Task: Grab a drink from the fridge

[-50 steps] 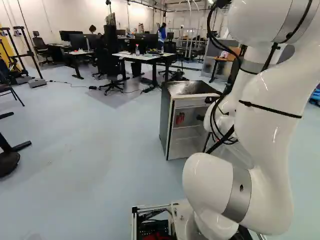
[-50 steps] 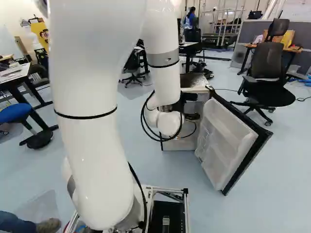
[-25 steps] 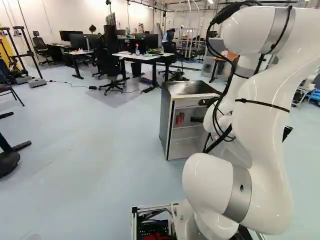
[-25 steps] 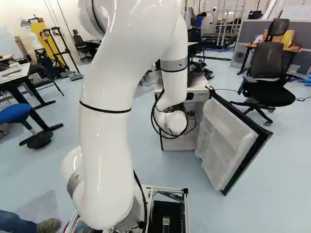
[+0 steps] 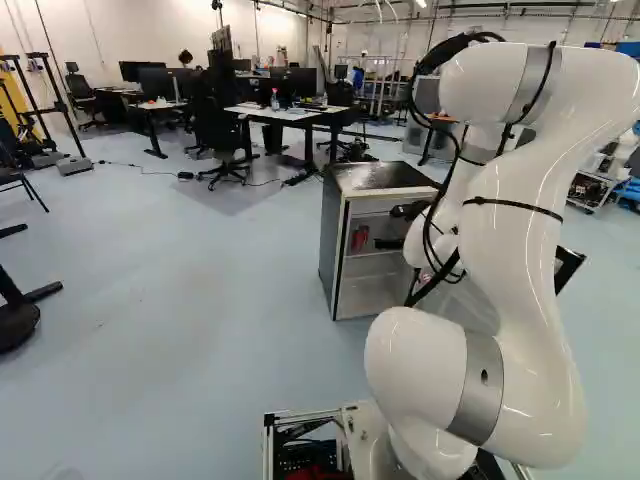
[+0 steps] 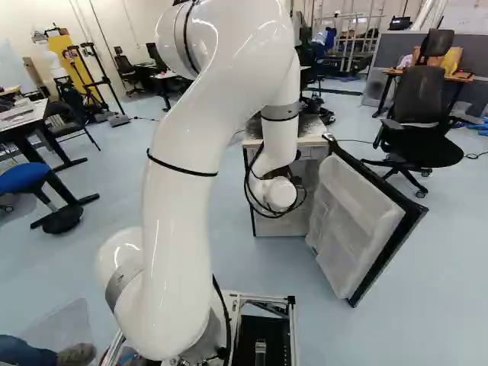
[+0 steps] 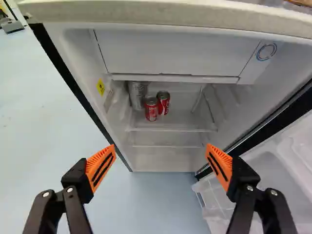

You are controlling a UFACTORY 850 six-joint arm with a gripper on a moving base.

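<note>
I see smooth, glossy white casing on my arm (image 6: 179,236) and ribbed, matt orange pads (image 7: 101,168). The red cans (image 7: 151,111) look like shiny metal, the fridge lining (image 7: 170,53) like smooth plastic. To me, the fridge top (image 5: 380,178) looks glossy, the floor (image 5: 180,330) smooth.

Ahead of the gripper (image 5: 384,227), a flat see-through fridge shelf (image 7: 183,123), with two small round red metal cans (image 7: 151,110) and a tall silvery thing (image 7: 137,94) on top.
</note>
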